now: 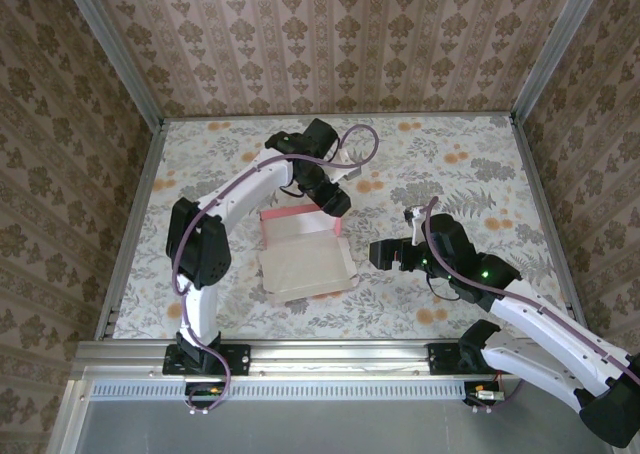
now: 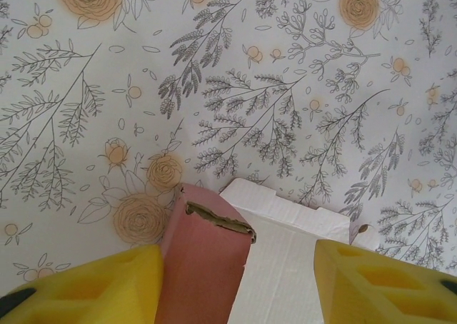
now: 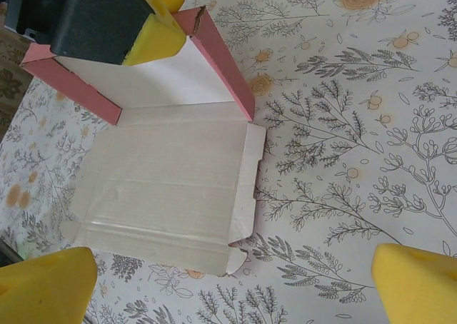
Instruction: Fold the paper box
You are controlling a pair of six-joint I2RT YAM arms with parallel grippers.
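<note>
Your paper box [image 1: 300,259] sits near the middle of the table [image 1: 450,164], a little left of centre, and it is only partly folded. At its far end the pink walls stand up: the far wall and a short side wall to left and right, with the whitish inner face showing between them. The near panel lies flat on the table, inner face up. Its narrow right flap and the tab at its near right corner are not yet turned up. I judge you are around the halfway mark. The far end has taken shape, and the flat panel, its edge flaps and the tucking of tabs are left to do.

Your left gripper [image 1: 335,202] is at the box's far right corner, over the raised wall. Its wrist view shows the jaws parted. One yellow pad [image 2: 93,288] touches the pink flap [image 2: 207,267] with the ragged top edge, and the other pad stands apart from it, so nothing is pinched. Your right gripper [image 1: 384,254] hangs just right of the box, spread wide and empty.
</note>
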